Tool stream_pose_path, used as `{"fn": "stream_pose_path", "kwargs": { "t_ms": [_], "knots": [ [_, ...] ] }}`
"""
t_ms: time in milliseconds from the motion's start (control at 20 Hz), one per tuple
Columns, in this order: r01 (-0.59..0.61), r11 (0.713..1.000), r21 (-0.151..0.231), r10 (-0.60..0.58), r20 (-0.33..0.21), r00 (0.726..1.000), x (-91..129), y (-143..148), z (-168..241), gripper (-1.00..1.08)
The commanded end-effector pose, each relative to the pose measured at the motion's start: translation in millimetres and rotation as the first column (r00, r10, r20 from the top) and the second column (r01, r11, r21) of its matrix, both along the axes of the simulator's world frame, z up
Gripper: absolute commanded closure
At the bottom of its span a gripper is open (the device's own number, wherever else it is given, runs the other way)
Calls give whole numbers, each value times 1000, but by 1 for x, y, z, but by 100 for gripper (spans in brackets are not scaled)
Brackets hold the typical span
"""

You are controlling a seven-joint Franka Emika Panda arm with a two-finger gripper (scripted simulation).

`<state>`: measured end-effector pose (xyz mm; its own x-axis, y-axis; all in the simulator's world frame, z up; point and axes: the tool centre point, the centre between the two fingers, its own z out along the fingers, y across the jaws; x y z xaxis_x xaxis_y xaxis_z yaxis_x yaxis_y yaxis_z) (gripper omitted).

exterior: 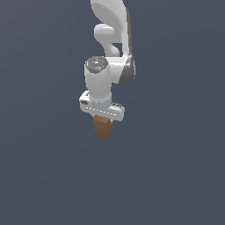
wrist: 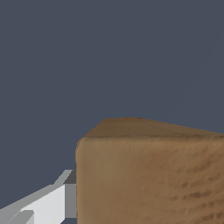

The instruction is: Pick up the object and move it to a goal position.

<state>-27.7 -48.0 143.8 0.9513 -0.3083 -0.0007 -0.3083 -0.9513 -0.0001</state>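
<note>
Plain dark grey-blue ground (exterior: 176, 176) runs unbroken to every edge of the exterior view, leaving open room all round the white arm (exterior: 112, 39). The gripper (exterior: 103, 117) clasps the brown wooden block (exterior: 102, 127), which hangs just beneath it at the scene's centre, long axis roughly upright, slightly tilted. In the wrist view one finger (wrist: 52, 203) presses against the block's side.

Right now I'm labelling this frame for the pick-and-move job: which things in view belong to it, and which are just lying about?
Belongs to the job:
- wooden block, just under the gripper
- gripper, over the block's top; its fingers are hidden in the exterior view

Just lying about:
- nothing else shows; only plain dark background, and no goal marker is visible
</note>
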Motion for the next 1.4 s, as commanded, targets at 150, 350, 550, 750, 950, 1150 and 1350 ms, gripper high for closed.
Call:
{"fn": "stream_pose_path", "kwargs": {
  "t_ms": [150, 350, 550, 750, 950, 1150, 1350],
  "knots": [
    [0, 1000, 0, 0, 1, 1000, 0, -1, -1, 108],
    [1, 1000, 0, -1, 1, 1000, 0, 0, 0, 108],
    [13, 1000, -8, -13, 28, 1000, 9, -3, 6, 108],
    [43, 999, -24, -41, 90, 995, 28, -11, 20, 108],
    [91, 995, -45, -81, 185, 979, 54, -24, 45, 108],
    [152, 986, -65, -126, 303, 945, 83, -40, 79, 108],
    [223, 972, -78, -169, 430, 887, 109, -58, 122, 108]
  ]
}}
